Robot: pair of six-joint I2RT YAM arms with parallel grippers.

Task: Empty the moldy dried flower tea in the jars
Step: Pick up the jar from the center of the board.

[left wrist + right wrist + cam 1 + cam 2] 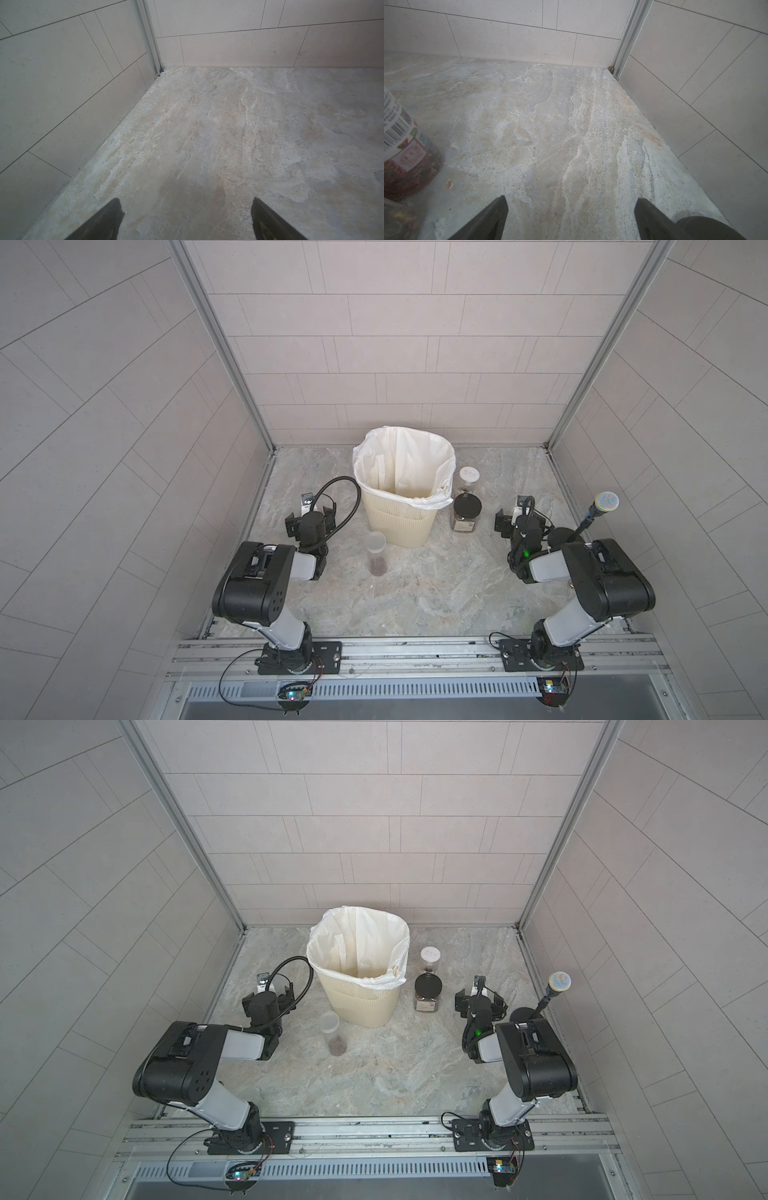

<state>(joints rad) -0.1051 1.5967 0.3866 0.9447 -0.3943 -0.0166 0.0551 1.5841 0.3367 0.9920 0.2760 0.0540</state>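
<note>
The stone-pattern tabletop point(415, 597) carries every item. The cream ribbed bin point(395, 526), fitted with a white liner, stands upright at rear centre.

The left gripper point(186, 205) sits left of the bin, close above bare tabletop. Its jaws are wide apart, with nothing between them. The right gripper point(571, 204) sits to the right of the lidded jars, its jaws likewise wide apart and empty.

The black-lidded jar point(465, 512) stands just beside the bin's right wall. The white-lidded jar point(468, 480) stands directly behind it; whether the two touch cannot be told. The tall slim jar point(377, 556) stands upright in front of the bin, near the left arm.

Dried flower tea point(379, 569) fills the bottom of the tall slim jar, and a dark layer shows in both lidded jars.
</note>
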